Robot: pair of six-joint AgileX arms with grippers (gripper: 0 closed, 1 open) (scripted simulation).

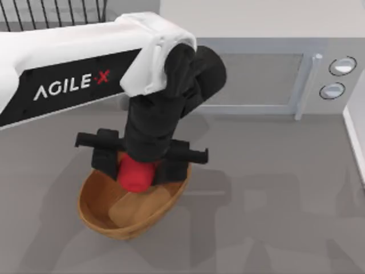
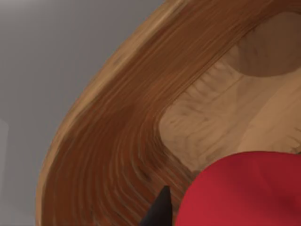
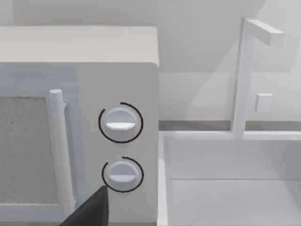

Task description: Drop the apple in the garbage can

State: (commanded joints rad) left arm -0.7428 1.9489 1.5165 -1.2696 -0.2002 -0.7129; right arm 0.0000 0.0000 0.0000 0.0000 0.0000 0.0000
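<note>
My left arm's jaws [image 1: 137, 171] are clenched on the small, smooth red round apple [image 1: 137, 174], holding it just above the oval orange-brown ribbed wooden garbage can [image 1: 94, 214]. The basket's light flat bottom lies toward six o'clock of the apple, directly beneath, so release should drop it in. My right arm sits parked facing the white microwave [image 3: 80, 117]; I cannot tell its jaws' state.

- One apple [image 1: 135, 174], red.
- One garbage can [image 1: 94, 214], an oval wooden basket near the table's front edge.
- One white microwave [image 1: 256, 74] along the back edge, with two round dials [image 3: 120, 123].
- One black wire rack [image 1: 51, 14] at the back left corner.
- One sink [image 3: 230, 183] with one tap [image 3: 244, 75].
</note>
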